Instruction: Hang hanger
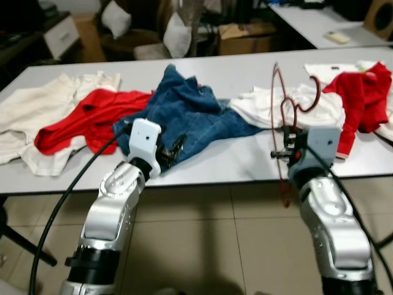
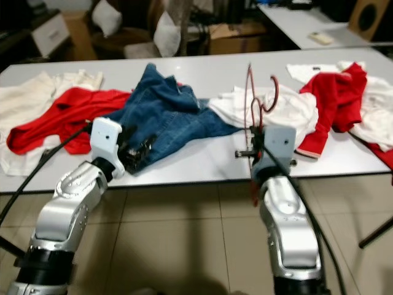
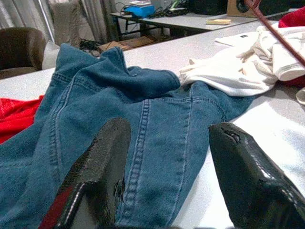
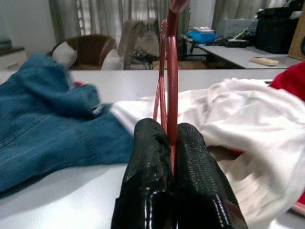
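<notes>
Right wrist view: right gripper point(image 4: 172, 143) clamps red hanger point(image 4: 171, 95) upright.

The left hand point(image 3: 164, 176) has its two black fingers point(image 3: 102, 162) spread apart just above the near edge of the jeans point(image 3: 143, 114), which lie crumpled on the pale surface point(image 3: 267, 124). White cloth point(image 3: 238, 67) lies against the jeans on the far side. A thin red hanger point(image 3: 281, 38) bar slants over that cloth. A red garment point(image 3: 14, 117) shows beside the jeans.
</notes>
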Controlling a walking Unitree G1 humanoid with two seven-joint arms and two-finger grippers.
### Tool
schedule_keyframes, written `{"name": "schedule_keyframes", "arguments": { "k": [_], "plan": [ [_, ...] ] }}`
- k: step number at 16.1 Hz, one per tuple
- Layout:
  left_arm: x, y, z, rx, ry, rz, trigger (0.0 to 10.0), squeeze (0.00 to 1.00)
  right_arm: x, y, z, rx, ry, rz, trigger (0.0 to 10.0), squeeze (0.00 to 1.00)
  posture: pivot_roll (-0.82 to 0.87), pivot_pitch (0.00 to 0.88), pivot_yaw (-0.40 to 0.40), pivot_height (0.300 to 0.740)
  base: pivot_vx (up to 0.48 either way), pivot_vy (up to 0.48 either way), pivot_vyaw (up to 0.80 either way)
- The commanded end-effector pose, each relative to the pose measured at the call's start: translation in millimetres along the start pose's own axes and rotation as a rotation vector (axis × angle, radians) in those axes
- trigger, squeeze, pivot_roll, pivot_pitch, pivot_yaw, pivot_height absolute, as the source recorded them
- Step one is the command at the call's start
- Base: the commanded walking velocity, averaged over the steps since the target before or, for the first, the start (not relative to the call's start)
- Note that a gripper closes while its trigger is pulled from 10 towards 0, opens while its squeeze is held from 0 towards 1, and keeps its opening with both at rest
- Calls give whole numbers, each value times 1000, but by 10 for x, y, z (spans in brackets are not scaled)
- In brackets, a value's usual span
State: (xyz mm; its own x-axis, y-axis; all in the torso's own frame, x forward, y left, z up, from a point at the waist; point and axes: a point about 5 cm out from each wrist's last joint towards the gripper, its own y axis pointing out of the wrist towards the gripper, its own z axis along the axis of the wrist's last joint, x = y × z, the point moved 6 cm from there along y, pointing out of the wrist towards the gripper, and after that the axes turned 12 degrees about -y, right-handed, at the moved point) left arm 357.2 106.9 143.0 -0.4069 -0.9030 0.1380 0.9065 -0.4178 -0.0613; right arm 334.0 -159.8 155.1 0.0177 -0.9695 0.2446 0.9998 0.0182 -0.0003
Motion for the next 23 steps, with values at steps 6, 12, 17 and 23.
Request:
{"name": "schedule_keyframes", "arguments": {
  "k": [6, 12, 17, 23],
  "plan": [
    [-166, -86, -10, 30, -50, 114, 10000, 0, -29, 145, 149, 44, -35, 46, 10000, 0, -33, 0, 24, 740, 0, -160, 0],
    [-142, -100, -81, 37, -182, 94, 10000, 1000, -141, 119, 115, 35, -30, 84, 10000, 0, -44, 0, 30, 740, 0, 0, 0],
    [-131, -51, -69, 30, -143, 80, 10000, 992, -140, 109, 86, 18, 21, 56, 10000, 0, -78, 0, 65, 740, 0, 0, 0],
    [27, 28, -54, 36, -93, 21, 10000, 996, -10, 61, 34, 11, -20, 14, 10000, 0, -81, 0, 86, 740, 0, 153, -533]
  ]
}}
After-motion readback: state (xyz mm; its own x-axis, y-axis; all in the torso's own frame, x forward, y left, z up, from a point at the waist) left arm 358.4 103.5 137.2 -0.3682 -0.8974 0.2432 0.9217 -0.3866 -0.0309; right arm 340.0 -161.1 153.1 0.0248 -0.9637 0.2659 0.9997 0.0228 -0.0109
